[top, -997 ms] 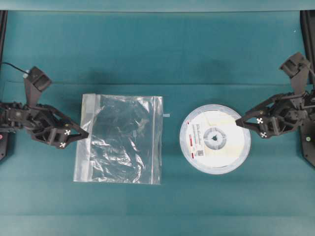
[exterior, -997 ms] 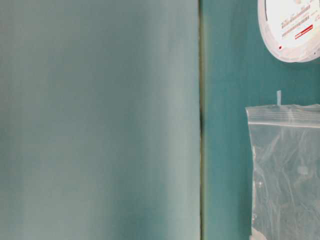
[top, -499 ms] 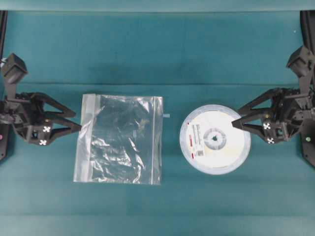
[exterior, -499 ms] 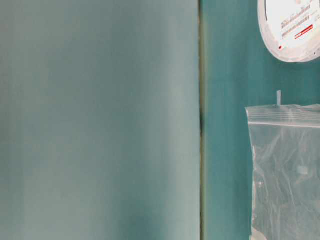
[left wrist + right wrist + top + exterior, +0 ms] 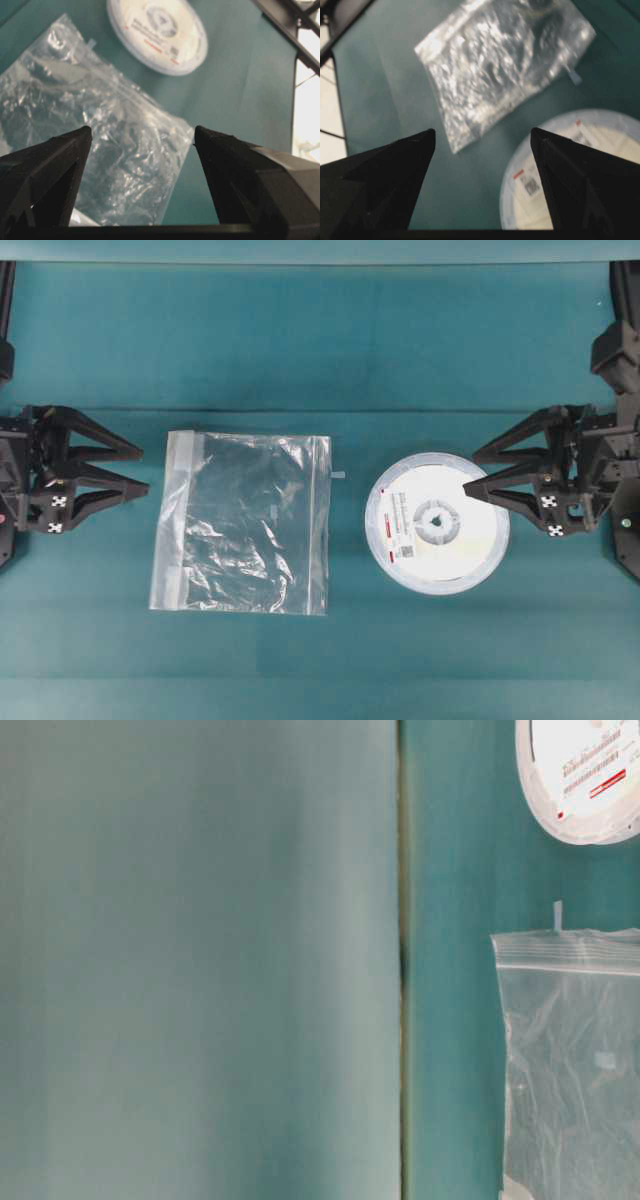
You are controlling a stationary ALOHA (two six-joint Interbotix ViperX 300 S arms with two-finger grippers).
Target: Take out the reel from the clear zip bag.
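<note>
The reel (image 5: 437, 523) lay bare on the table (image 5: 330, 350), well apart from the flat, empty-looking bag (image 5: 243, 522) at its nine o'clock, so the removal seemed done. Both the left gripper (image 5: 128, 468) and the right gripper (image 5: 483, 472) stood wide open, holding nothing. Nothing more seemed called for than parking the arms. The table-level view cut off both reel and bag and showed neither gripper.

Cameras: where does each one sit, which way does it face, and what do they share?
Overhead: above, looking straight down; reel, clear zip bag, left gripper, right gripper, both open.
Table-level: reel and bag at its right edge; no robot.
Left wrist: over its fingers toward bag, reel.
Right wrist: over its fingers, likewise.
All share bag and reel, lying apart.
</note>
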